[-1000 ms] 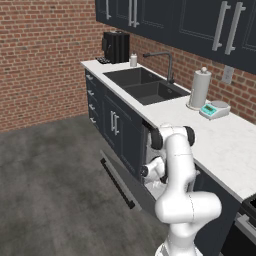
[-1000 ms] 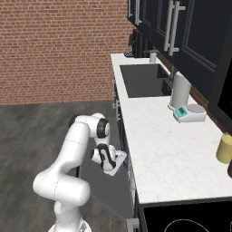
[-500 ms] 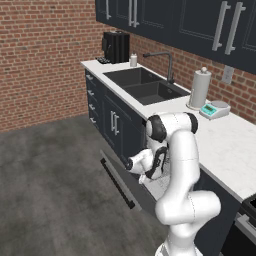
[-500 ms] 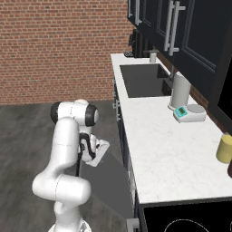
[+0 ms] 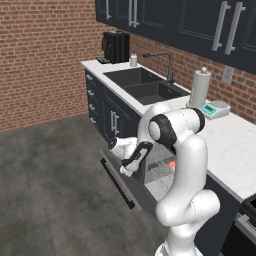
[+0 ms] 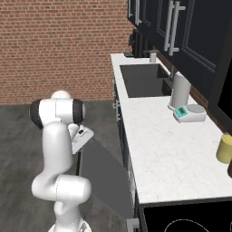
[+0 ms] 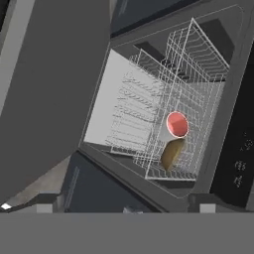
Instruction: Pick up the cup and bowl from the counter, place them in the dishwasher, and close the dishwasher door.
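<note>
Both dishes are already loaded, so the step in hand looks like the last one: shutting the dishwasher door (image 5: 131, 186). The hand (image 5: 123, 161) hangs above the door's near edge, fingers apart and holding nothing. To do this well, I would bring the hand down below the free edge of the panel, or flat against its outer face, and push up and in along the arc of the hinge, not straight toward the cabinets. Contact near the middle of the edge should keep the panel from twisting. The push should carry on until the door sits flush with the navy fronts on either side. The forearm needs to stay clear of the rack (image 7: 163, 119) as the panel swings up.

The cup (image 7: 177, 124) is a short pale cylinder with a salmon-red inside; it rests in the white wire rack with its mouth facing the hand camera. The bowl (image 7: 171, 153) is olive-brown and wood-like, and it lies just beside the cup, apparently tipped on its side. The dishwasher (image 5: 161, 167) sits under the white marble surface (image 6: 156, 149), right of the sink. Its door is a flat dark panel, dropped open and sloping toward the floor.
</note>
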### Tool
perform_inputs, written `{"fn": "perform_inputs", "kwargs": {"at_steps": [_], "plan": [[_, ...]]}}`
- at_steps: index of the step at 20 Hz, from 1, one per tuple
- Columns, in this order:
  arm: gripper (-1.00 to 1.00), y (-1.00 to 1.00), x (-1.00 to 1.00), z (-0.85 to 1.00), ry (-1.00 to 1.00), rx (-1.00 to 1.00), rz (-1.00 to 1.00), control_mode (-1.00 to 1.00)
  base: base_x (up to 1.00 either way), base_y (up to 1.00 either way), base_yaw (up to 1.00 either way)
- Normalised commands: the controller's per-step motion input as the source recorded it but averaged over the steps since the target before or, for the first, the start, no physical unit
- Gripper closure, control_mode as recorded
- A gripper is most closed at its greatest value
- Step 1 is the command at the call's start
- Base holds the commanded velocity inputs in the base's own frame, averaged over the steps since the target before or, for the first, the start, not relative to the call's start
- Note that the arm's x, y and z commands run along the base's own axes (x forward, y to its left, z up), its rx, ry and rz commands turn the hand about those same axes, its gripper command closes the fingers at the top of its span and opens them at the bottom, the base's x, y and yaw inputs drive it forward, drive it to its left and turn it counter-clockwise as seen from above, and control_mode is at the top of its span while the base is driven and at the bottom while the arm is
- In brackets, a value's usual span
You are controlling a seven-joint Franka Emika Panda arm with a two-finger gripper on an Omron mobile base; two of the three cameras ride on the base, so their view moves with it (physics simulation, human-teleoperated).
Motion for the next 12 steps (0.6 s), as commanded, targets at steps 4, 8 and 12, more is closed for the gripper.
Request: {"fn": "perform_inputs", "kwargs": {"at_steps": [4,8,12], "plan": [[-1.0,1.0,-0.44,0.16,0.22,0.03,-0.12,-1.0,0.0,0.0,0.0],[-1.0,1.0,-0.54,-0.34,0.02,-0.26,-0.09,-1.0,0.0,0.0,0.0],[-1.0,1.0,-0.43,-0.93,0.0,-0.5,-0.11,-1.0,0.0,0.0,0.0]]}}
